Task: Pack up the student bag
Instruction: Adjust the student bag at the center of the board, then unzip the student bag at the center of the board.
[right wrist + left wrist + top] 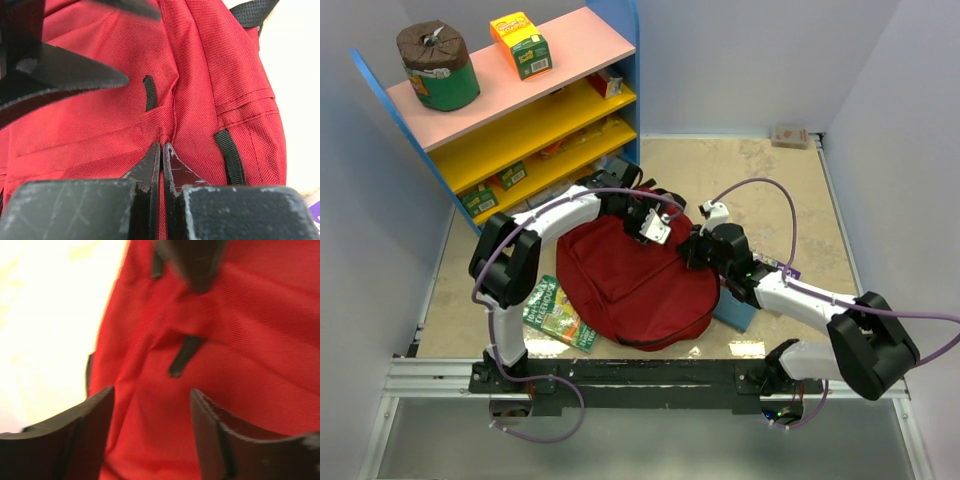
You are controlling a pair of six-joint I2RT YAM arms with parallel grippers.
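Observation:
The student bag (pixel 630 280), a dark-red backpack with black straps, lies flat in the middle of the floor. My left gripper (pixel 655 228) hovers over its upper edge. In the left wrist view the gripper (pixel 151 392) is open, its jaws apart with red bag fabric (pixel 150 440) between them and a black zipper pull (pixel 182 356) just ahead. My right gripper (pixel 692 250) comes in from the right. In the right wrist view it (pixel 162 145) is shut, pinching a puckered fold of the bag (pixel 100 130) beside the same black pull (pixel 149 92). The left fingers (pixel 75 75) show at upper left.
A green book (pixel 558 315) lies at the bag's left edge, partly under it. A blue item (pixel 732 312) pokes out beneath the bag's right side. A blue shelf unit (pixel 520 110) with boxes stands at the back left. A small box (pixel 790 135) sits at the far right.

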